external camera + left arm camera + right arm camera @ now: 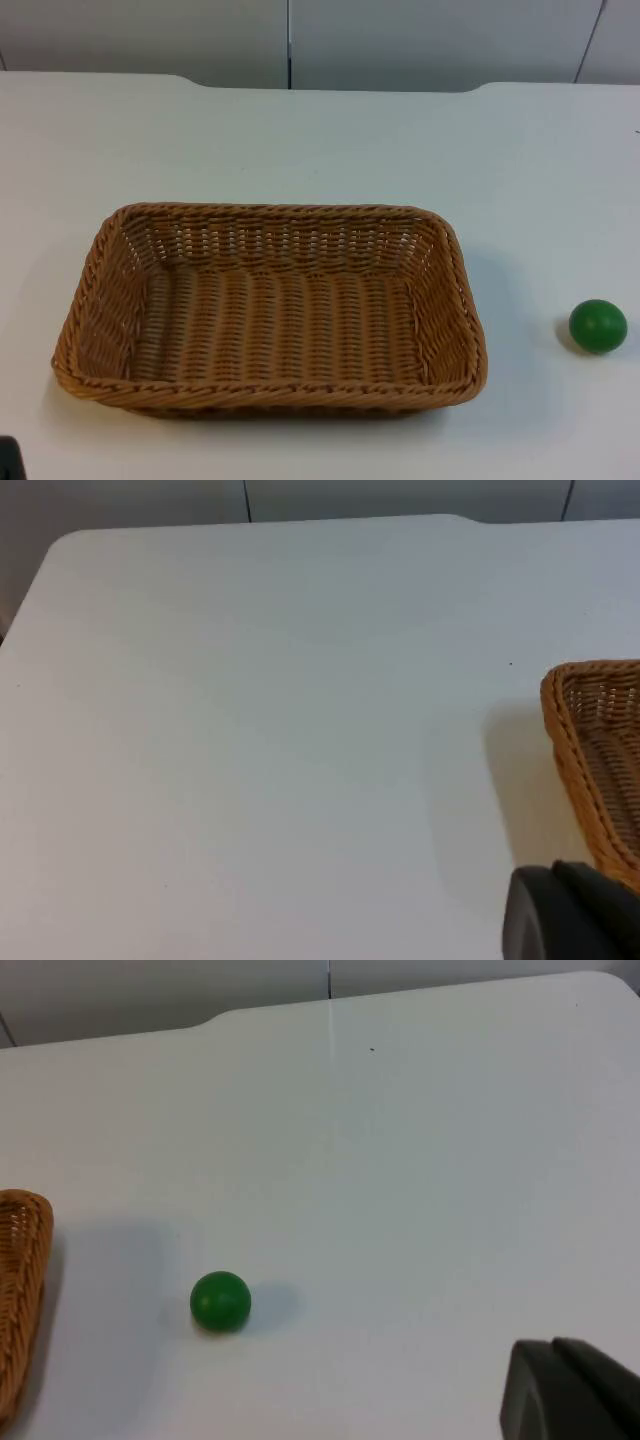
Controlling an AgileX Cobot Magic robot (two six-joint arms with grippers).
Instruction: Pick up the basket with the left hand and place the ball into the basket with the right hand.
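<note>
**Basket and ball both sitting on the table, nothing picked up yet**

Biggest thing first: the white table [320,140] runs back to a grey wall [150,40] at the far edge.

The basket [270,310] is a rectangular brown wicker one, sitting flat on the table roughly in the middle, a bit toward the left arm's side. Nothing inside it, you can see the woven bottom all the way across. One corner of it turns up in the left wrist view [600,760], and a sliver of its other end is in the right wrist view [20,1300].

The ball [598,326] is small and green, resting on the table off the basket's right end, clearly apart from it and not touching. It's also in the right wrist view [220,1301], with bare table between it and the basket's edge.

The left gripper [570,915] is close by the basket's left corner, above the table. The right gripper [570,1390] hangs over the table, well apart from the ball. For both I only get one black fingertip, so I can't tell how the jaws stand on either.
</note>
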